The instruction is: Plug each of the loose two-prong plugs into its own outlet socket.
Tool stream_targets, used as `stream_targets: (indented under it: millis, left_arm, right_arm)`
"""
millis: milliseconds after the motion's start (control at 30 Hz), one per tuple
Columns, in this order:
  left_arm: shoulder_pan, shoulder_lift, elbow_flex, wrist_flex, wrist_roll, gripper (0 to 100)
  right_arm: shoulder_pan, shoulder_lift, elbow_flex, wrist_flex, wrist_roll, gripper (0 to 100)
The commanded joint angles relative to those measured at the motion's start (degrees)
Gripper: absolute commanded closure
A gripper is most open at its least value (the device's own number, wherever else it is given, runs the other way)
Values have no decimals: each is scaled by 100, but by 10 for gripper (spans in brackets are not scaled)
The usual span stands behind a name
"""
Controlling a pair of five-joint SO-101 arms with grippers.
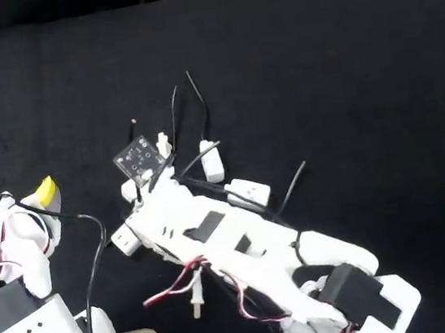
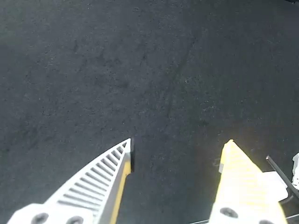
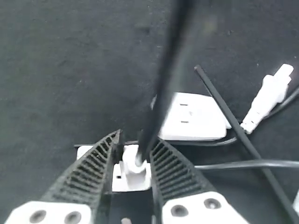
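The right gripper (image 3: 136, 139), at about 8 o'clock from the centre of the table (image 1: 358, 75), is closed narrow on a white two-prong plug (image 3: 132, 173). By my judgement the plug is not seated. An outlet socket (image 3: 191, 116) just beside it shows empty slots, and another loose plug (image 3: 268, 95) waits. The left gripper (image 2: 177, 147), at 9 o'clock, gapes wide and holds nothing. No writing is legible.

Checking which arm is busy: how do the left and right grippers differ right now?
The left gripper is open over bare black cloth; the right gripper is shut on a white plug. The left gripper's fingers are white and yellow, the right gripper's fingers black. Both have ribbed fingers.
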Motion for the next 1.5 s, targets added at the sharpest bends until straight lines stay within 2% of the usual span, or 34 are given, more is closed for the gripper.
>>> stream_targets:
  millis: [0, 500, 700, 1467]
  left_arm:
    - [-57, -70, 13, -114, -9, 701]
    - [-13, -70, 66, -88, -9, 701]
    - [-13, -70, 66, -88, 316, 701]
    - [-13, -70, 66, -132, 316, 701]
  right_arm:
    - [-123, 22, -233, -97, -35, 987]
    - [-35, 22, -215, -70, -35, 987]
    - [-35, 22, -224, -79, -35, 987]
    - [-158, 84, -277, -97, -44, 987]
